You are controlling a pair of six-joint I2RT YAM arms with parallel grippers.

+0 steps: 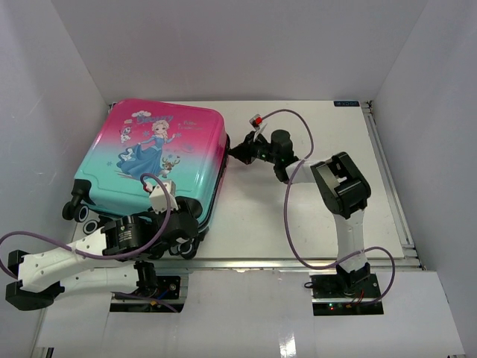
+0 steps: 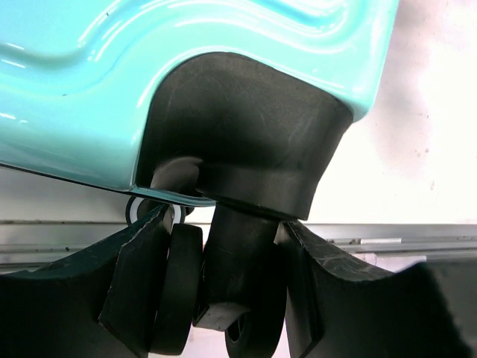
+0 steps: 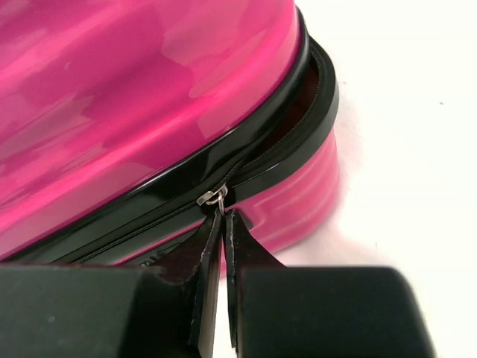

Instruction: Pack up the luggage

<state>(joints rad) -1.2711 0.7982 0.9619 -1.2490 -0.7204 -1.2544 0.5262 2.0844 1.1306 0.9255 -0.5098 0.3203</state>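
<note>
The luggage lies flat on the table with its lid down, pink at the far end and teal at the near end. My left gripper is at its near right corner. In the left wrist view this gripper is shut on a black twin wheel under the teal shell. My right gripper is at the far right corner. In the right wrist view this gripper is shut on the silver zipper pull in the black trim of the pink shell. A gap shows in the zipper to the right of the slider.
White walls close in the table on the left, back and right. A metal rail runs along the near table edge and another along the right. Purple cables loop over both arms. Two more wheels stick out at the luggage's near left.
</note>
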